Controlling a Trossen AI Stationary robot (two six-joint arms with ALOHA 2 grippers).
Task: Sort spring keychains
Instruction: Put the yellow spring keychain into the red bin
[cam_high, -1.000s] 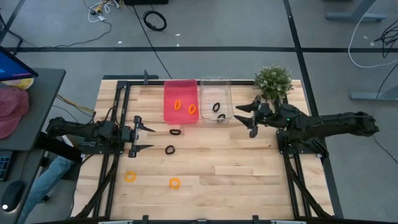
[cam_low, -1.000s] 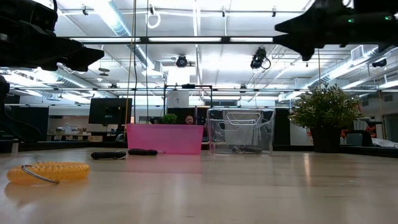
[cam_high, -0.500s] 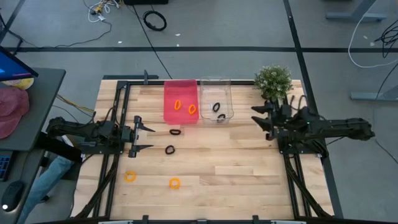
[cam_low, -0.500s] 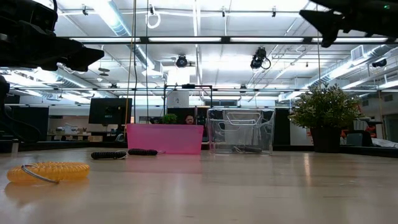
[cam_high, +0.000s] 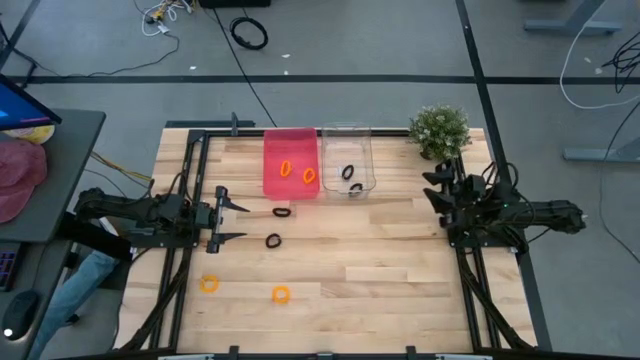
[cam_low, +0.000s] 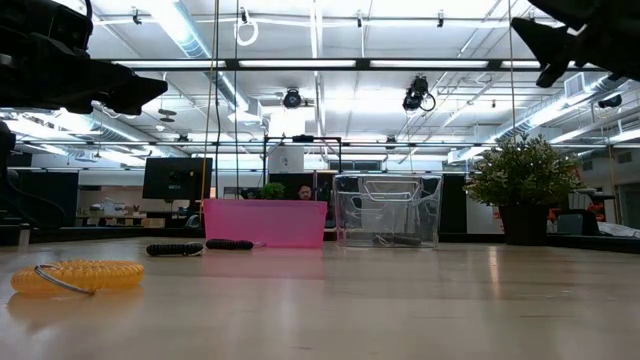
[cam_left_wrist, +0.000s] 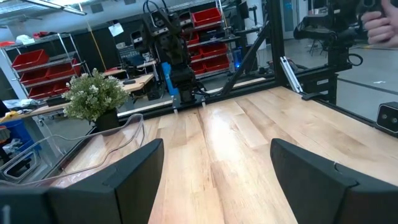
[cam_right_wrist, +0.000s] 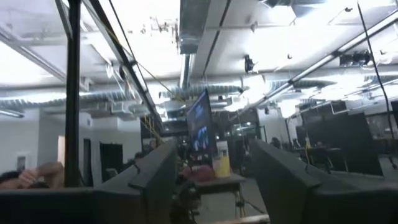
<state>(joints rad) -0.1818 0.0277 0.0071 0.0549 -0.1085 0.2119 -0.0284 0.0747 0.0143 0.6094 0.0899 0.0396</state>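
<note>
i see two black keychains (cam_high: 278, 226) and two orange keychains (cam_high: 245, 289) loose on the bench (cam_high: 380, 270), others binned. left claw (cam_high: 229, 221) wide, right claw (cam_high: 435, 186) wide, both empty. light, springy coils; i'd pinch across one side of the loop.

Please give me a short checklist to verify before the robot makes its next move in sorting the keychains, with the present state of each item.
1. Left tool open, nothing between fingers: ok.
2. Right tool open and empty, parked by the plant: ok.
3. Nearest black keychains and lie free on the table: ok.
4. Orange keychains and free near the front edge: ok.
5. Pink bin holds only orange ones: ok.
6. Clear bin holds only black ones: ok.
</note>
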